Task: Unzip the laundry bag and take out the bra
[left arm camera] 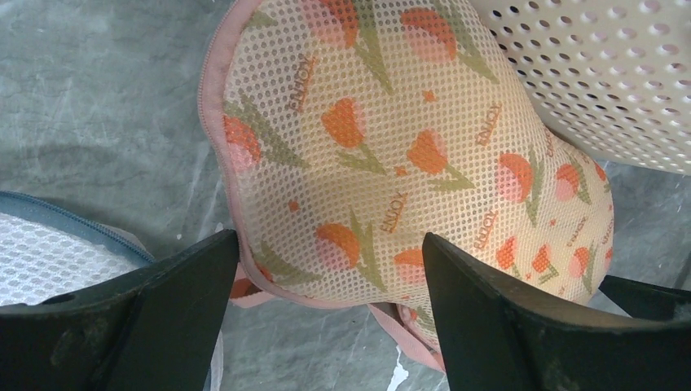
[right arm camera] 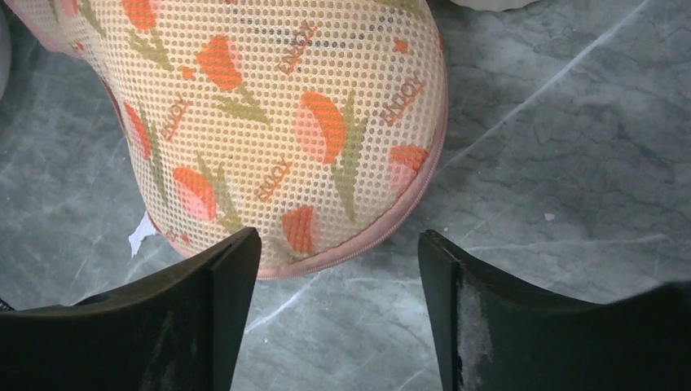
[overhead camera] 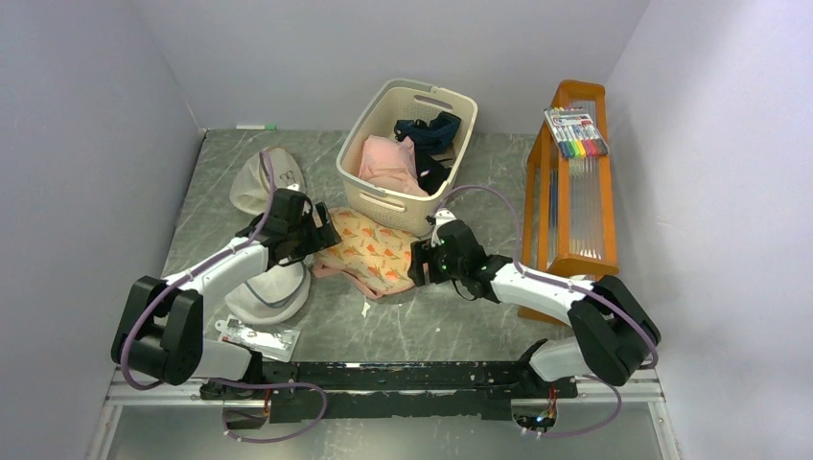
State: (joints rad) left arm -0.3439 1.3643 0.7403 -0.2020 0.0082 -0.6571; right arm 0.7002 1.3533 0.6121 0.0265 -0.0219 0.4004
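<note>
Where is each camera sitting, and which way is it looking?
Top: high behind the robot, looking down on the table, basket and bag; the left arm and right arm show whole.
Left wrist: on the left arm, looking past the open left gripper at the bag's left end; only its fingers show.
Right wrist: on the right arm, looking past the open right gripper at the bag's right end; only its fingers show.
Shared: both wrist views see the bag's pink zip edge.
</note>
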